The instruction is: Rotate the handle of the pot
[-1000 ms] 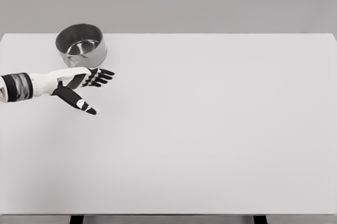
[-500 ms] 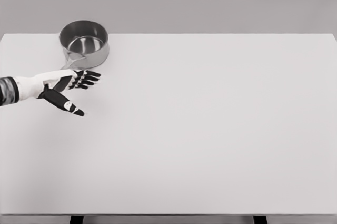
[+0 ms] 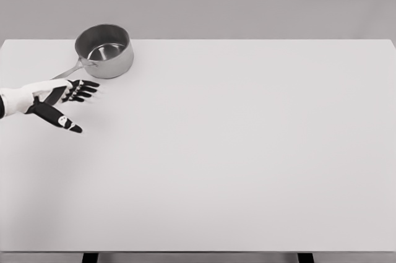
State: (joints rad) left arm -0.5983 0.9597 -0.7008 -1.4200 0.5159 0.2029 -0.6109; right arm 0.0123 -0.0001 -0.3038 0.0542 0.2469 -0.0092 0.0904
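While the pot [image 3: 104,51] is sitting at the far left of the white table [image 3: 247,151], close to the far edge, its handle [image 3: 73,70] is pointing out toward the near left, running down from the pot's wall at a slant. The pot is standing upright, metal and round, and its open mouth is showing a shiny bare inside.

Coming in from the left edge of the head view, the left hand [image 3: 54,97] is hovering just near of the handle's free end. Its palm part is white and its fingers [image 3: 83,90] are dark; they are lying spread and fairly straight, pointing right, and are gripping nothing. The thumb [image 3: 57,117] is sticking out separately toward the near right, well apart from the other fingers. The handle's tip is appearing to meet the top of the hand's white back, though whether they are actually touching is not clear from this angle.

At the near edge, two dark table legs [image 3: 90,257] are peeking out below the tabletop.
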